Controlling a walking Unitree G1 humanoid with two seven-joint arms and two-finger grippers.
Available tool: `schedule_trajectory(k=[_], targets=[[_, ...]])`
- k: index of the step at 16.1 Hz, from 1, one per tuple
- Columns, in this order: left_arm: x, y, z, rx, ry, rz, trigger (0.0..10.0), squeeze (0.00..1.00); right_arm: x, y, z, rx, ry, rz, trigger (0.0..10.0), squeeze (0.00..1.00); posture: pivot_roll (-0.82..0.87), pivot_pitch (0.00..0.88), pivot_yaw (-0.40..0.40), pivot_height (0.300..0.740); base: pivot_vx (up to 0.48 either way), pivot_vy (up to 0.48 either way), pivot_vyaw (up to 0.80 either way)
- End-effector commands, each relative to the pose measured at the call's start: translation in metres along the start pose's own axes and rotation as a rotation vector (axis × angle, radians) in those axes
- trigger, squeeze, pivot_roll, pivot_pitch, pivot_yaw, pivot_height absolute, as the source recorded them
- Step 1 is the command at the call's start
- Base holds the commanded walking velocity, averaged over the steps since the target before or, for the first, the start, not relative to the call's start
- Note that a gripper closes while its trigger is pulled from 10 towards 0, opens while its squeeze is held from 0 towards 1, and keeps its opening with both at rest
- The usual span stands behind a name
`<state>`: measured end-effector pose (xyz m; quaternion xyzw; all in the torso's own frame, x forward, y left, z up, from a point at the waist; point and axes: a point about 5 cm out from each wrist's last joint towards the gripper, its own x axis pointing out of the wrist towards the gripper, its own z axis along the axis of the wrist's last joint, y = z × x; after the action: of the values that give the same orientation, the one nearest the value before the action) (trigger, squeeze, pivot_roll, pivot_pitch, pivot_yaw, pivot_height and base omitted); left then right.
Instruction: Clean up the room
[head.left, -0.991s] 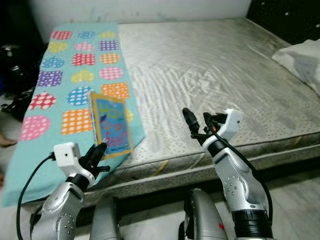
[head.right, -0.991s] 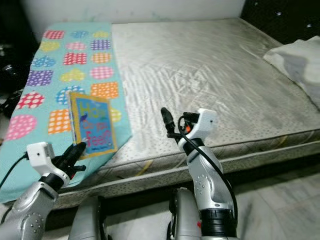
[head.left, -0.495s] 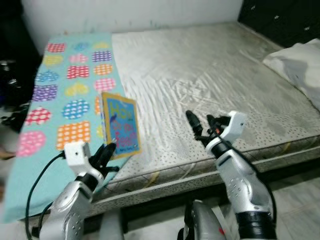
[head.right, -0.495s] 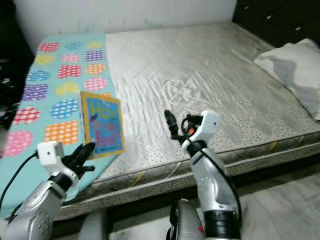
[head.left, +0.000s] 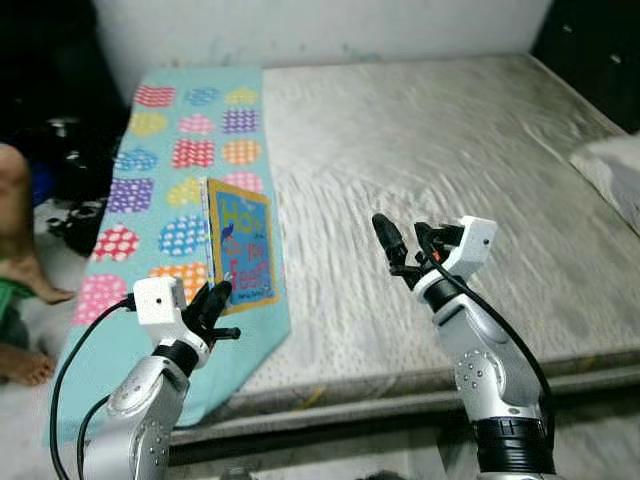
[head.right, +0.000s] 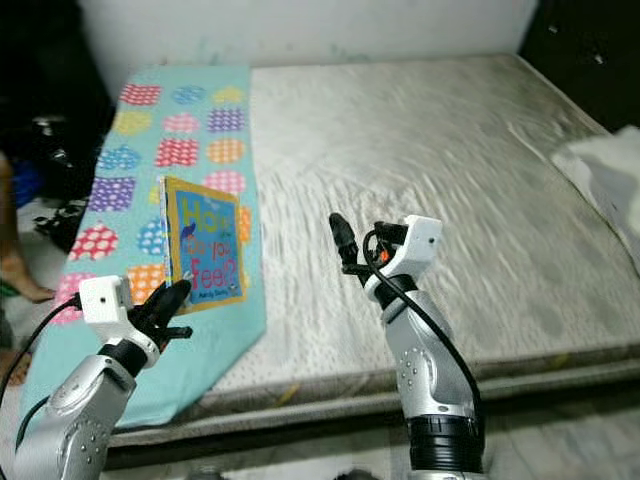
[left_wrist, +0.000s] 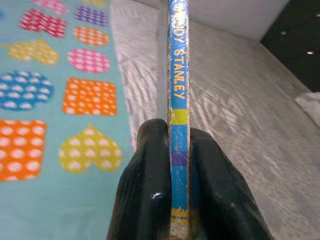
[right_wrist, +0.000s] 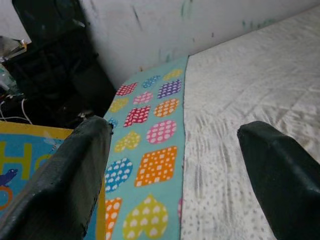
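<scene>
A thin children's book (head.left: 241, 244) with a blue cover and orange border stands upright over the near left of the bed. My left gripper (head.left: 217, 299) is shut on its lower edge. In the left wrist view the book's blue spine (left_wrist: 178, 100) runs between the two black fingers (left_wrist: 145, 190). My right gripper (head.left: 404, 240) hangs open above the mattress (head.left: 450, 150), to the right of the book, with nothing between its fingers (right_wrist: 65, 180).
A teal blanket (head.left: 180, 170) with dotted coloured patches covers the bed's left side and drapes over the near edge. A white pillow (head.left: 615, 170) lies at the far right. A person's bare leg (head.left: 20, 230) is on the floor at left, beside dark clutter (head.left: 70, 170).
The camera has swung to the left, so the bed sits further right and a person's leg has come into view. The book stays held in my left gripper. My right gripper remains open.
</scene>
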<state>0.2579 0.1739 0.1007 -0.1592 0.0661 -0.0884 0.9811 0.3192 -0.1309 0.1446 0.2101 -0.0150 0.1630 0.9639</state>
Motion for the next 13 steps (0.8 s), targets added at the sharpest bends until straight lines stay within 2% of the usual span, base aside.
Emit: schedule_trajectory(k=[1, 2, 6, 9, 13], targets=[[0.0018, 0.0015, 0.0068, 0.033, -0.036, 0.015, 4.7, 0.0, -0.0024, -0.005, -0.0045, -0.007, 0.02, -0.023, 10.0, 0.0, 0.02, 0.045, -0.01, 0.74, 0.0, 0.0, 0.0], [0.0026, 0.0013, 0.0071, 0.047, -0.031, 0.014, 9.8, 0.0, -0.0035, -0.0072, -0.0063, -0.013, 0.028, -0.043, 10.0, 0.0, 0.02, 0.045, -0.01, 0.74, 0.0, 0.0, 0.0], [0.0056, 0.0003, 0.0061, 0.046, -0.025, 0.019, 10.0, 0.0, -0.0046, -0.0104, -0.0121, -0.017, 0.048, -0.089, 10.0, 0.0, 0.02, 0.04, -0.006, 0.74, 0.0, 0.0, 0.0], [0.0083, 0.0062, 0.0084, 0.089, -0.038, 0.082, 10.0, 0.0, -0.0056, -0.0131, -0.0117, -0.023, 0.044, -0.104, 10.0, 0.0, 0.02, 0.049, -0.005, 0.74, 0.0, 0.0, 0.0], [0.0091, 0.0036, 0.0082, 0.056, -0.037, 0.057, 10.0, 0.0, -0.0052, -0.0145, -0.0104, -0.031, 0.041, -0.114, 10.0, 0.0, 0.01, 0.057, -0.004, 0.74, 0.0, 0.0, 0.0]])
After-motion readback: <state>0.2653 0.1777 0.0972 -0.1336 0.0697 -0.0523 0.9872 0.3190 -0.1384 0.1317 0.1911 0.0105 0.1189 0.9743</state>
